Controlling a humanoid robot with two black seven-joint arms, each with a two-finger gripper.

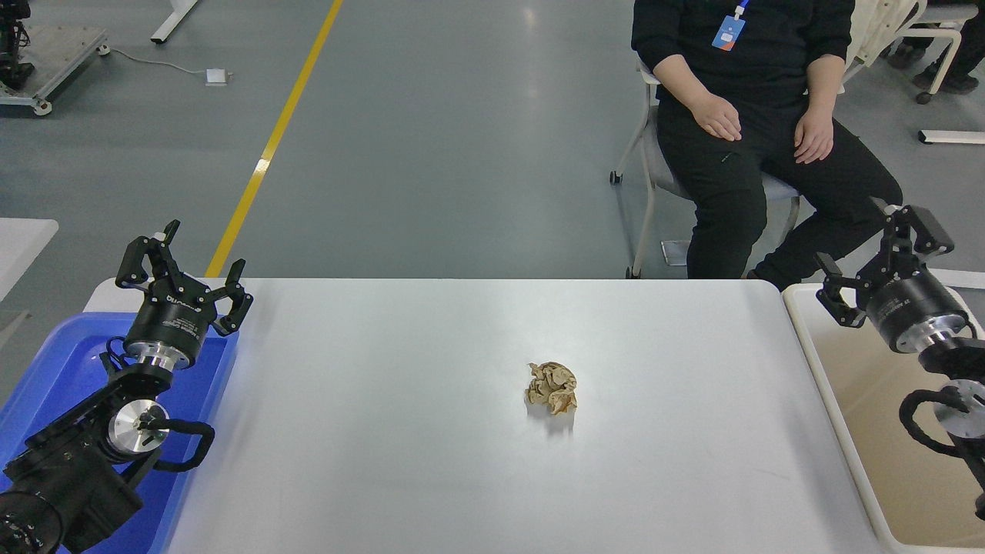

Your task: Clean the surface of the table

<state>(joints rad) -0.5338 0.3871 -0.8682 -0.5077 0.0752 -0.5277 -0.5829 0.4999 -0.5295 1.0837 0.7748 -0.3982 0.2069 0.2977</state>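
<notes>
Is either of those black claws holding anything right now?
No. The left gripper hangs open over the blue tray, the right gripper open over the beige tub. The crumpled paper ball lies untouched.

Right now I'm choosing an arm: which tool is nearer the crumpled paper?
Right, narrowly. The right tool hangs open over the beige tub, right of the crumpled paper. The left tool is parked open above the blue tray, farther left.

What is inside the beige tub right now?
The beige tub shows only bare floor where visible. The right gripper and its arm cover part of the inside, and the picture's edge cuts off more.
</notes>
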